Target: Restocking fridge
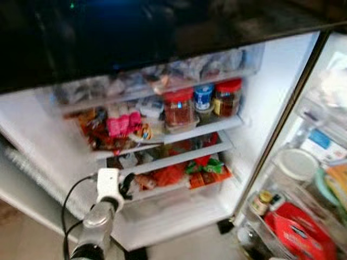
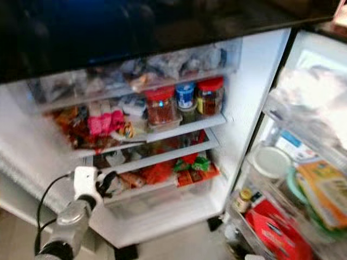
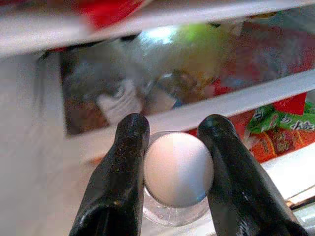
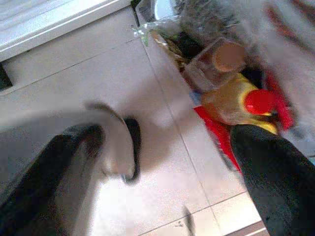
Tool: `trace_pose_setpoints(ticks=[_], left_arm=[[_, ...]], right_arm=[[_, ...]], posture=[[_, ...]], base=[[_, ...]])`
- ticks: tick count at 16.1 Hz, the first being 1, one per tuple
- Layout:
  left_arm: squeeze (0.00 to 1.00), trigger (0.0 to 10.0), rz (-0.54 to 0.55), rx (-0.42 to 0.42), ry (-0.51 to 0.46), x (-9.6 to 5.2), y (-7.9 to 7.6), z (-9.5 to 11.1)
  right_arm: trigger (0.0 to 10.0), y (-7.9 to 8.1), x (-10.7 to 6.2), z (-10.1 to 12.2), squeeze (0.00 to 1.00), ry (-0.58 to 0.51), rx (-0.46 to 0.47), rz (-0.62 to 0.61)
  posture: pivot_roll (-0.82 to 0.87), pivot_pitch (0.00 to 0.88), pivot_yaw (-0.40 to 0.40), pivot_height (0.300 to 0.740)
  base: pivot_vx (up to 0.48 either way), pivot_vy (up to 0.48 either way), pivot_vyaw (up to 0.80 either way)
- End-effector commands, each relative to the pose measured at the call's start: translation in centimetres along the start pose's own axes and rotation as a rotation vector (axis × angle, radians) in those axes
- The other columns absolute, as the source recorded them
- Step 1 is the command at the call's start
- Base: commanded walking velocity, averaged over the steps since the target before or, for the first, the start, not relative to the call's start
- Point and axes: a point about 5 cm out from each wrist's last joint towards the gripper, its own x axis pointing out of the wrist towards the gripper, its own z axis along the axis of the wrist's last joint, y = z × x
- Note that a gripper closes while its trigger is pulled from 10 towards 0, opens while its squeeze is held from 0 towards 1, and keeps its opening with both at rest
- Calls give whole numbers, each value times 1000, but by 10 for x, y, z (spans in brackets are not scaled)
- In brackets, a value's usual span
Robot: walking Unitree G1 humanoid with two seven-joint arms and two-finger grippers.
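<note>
1. Black fingers of the left gripper (image 3: 174, 172) are clamped on the white cap of a clear bottle (image 3: 178, 169), one finger pressing each side of the cap.
2. Just beyond the bottle runs a white fridge shelf edge (image 3: 236, 101), with blurred packets behind it and a green and orange packet (image 3: 275, 130) off to one side.
3. From the head camera, the left gripper (image 1: 123, 185) reaches into the left end of the lower shelf of the open fridge (image 1: 271, 108).
4. Two shelves above it stand a red-lidded jar (image 1: 178, 107), a blue-lidded tub (image 1: 204, 96) and a second red-lidded jar (image 1: 227, 97).
5. Spread wide, the right gripper (image 4: 162, 167) hangs over a tiled floor (image 4: 98, 73), near a yellow bottle with a red cap (image 4: 243, 105).
</note>
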Motion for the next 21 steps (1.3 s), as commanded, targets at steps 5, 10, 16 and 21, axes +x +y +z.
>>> trace_pose_setpoints(ticks=[5,10,16,21], left_arm=[[0,10000,-33,37,-16,0,-3,3],[0,10000,-37,77,-36,0,-1,5],[0,10000,-51,111,-45,1,-2,8],[0,10000,-97,188,-79,4,-8,16]], right_arm=[[10000,-2,-1,-3,0,8,21,-5],[10000,-1,-1,-3,0,6,15,2],[10000,-2,-1,-4,0,17,1,6],[10000,-1,-1,-4,0,5,7,9]], posture=[[-54,22,62,740],[-52,28,68,740],[-53,31,66,698],[-55,32,67,663]], base=[[0,0,0],[0,0,0],[0,0,0],[0,0,0]])
